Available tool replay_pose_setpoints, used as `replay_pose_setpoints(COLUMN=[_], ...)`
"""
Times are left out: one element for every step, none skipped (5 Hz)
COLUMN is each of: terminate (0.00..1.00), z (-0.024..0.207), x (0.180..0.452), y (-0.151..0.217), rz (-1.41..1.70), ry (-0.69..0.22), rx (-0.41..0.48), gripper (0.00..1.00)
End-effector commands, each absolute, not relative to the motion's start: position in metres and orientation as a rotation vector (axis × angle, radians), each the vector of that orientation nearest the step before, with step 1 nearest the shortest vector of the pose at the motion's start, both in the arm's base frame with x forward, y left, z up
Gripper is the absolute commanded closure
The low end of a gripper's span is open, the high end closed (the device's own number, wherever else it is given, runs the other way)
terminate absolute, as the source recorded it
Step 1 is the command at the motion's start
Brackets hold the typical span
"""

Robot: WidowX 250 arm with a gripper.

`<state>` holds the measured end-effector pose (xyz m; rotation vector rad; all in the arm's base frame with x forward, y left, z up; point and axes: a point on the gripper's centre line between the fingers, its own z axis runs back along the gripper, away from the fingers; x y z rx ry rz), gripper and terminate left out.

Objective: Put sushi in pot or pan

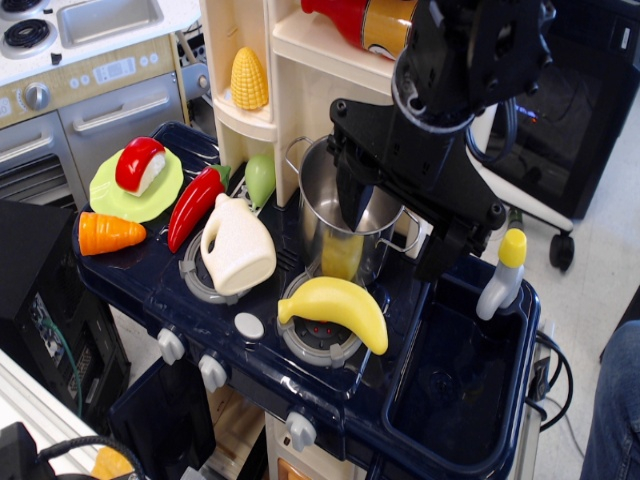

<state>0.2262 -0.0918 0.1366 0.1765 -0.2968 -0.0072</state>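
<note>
a: the sushi (141, 166), the small glossy red-topped toy piece on a white rice-like block, isn't in the tool at all. the black robot gripper (358, 205) hangs over the mouth of the tall shiny stainless-steel pot (330, 215) with one finger over the opening and the other outside the rim, and i cannot tell how wide they stand or whether they hold anything.

b: and just outside the pot?

a: a yellow plastic banana (337, 309) lies on the front burner just beside it, and a cream-white plastic jug (237, 245) sits to its left. past that come a long red chili pepper (194, 206) and the round light-green plate (118, 195), with the sushi resting on it, well apart from the pot. an orange carrot (108, 234) lies near the plate's front edge.

b: what might go wrong?

a: i'd judge the pick hasn't begun. moving away, the fingers could catch the pot's rim or wire handle and tip it. crossing low, the arm could knock the jug or pepper. the glossy, rounded sushi may slip from a pinch.
</note>
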Motion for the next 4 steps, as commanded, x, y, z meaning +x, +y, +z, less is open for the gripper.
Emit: replay_pose_setpoints(terminate=[0.00,0.00,0.00,0.00], z=[0.137,0.148,0.161,0.159], x=[0.226,0.227,0.227,0.225], y=[-0.092,-0.046,-0.007,0.038], rz=[-0.007,-0.051,-0.112,-0.156], ry=[-0.297,-0.265,-0.244,-0.247], rx=[0.177,0.224,0.281,0.354], gripper=[0.00,0.00,0.00,0.00])
